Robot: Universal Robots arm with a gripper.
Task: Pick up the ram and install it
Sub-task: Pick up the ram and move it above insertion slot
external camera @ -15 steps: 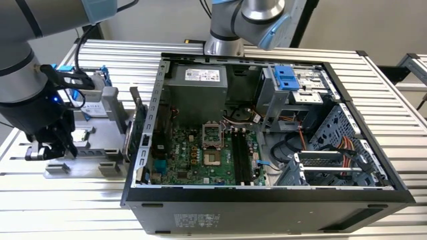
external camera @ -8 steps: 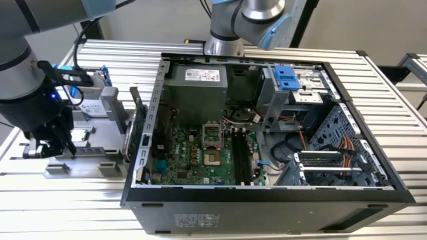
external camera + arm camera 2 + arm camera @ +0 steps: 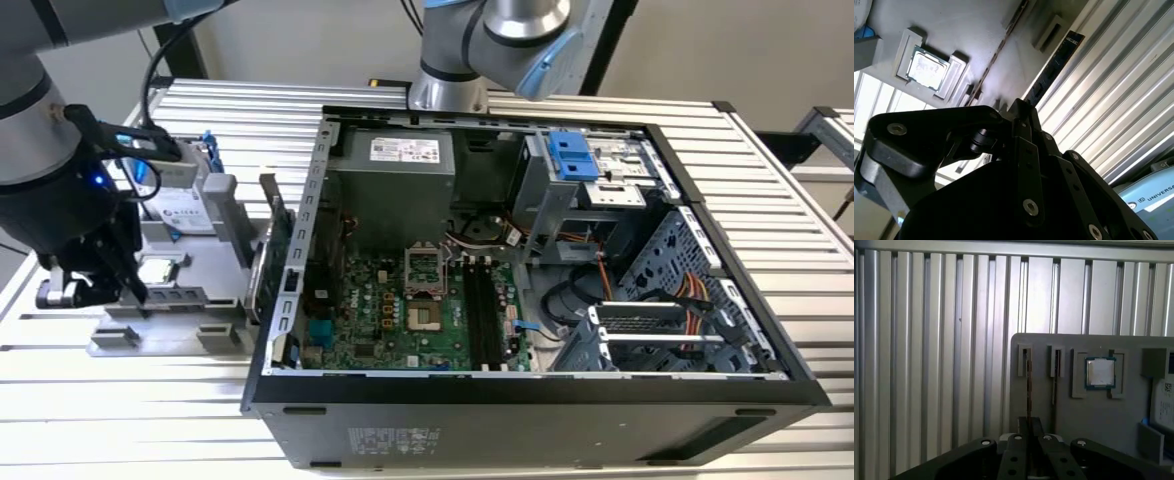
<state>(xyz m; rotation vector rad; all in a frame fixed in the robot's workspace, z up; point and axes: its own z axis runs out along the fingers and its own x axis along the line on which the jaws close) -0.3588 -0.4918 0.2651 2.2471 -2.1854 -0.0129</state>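
One ram (image 3: 1028, 385) is held edge-up, clear of the gray holder (image 3: 1094, 420). Our gripper (image 3: 1030, 423), right above, grips it.

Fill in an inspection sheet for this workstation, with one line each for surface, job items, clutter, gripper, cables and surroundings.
Surface: ribbed metal table carrying an open computer case and a gray parts fixture.
Job's things: ram held in the gripper, clear of its fixture slot; the motherboard's black slots look unfilled.
Clutter: processor chip, hard drive and a second thin stick, all on the fixture.
Gripper: gripper holds the ram between its fingers.
Cables: orange and yellow bundle inside the case; black cable by the arm.
Surroundings: arm base behind the case; another table at the exterior view's right.
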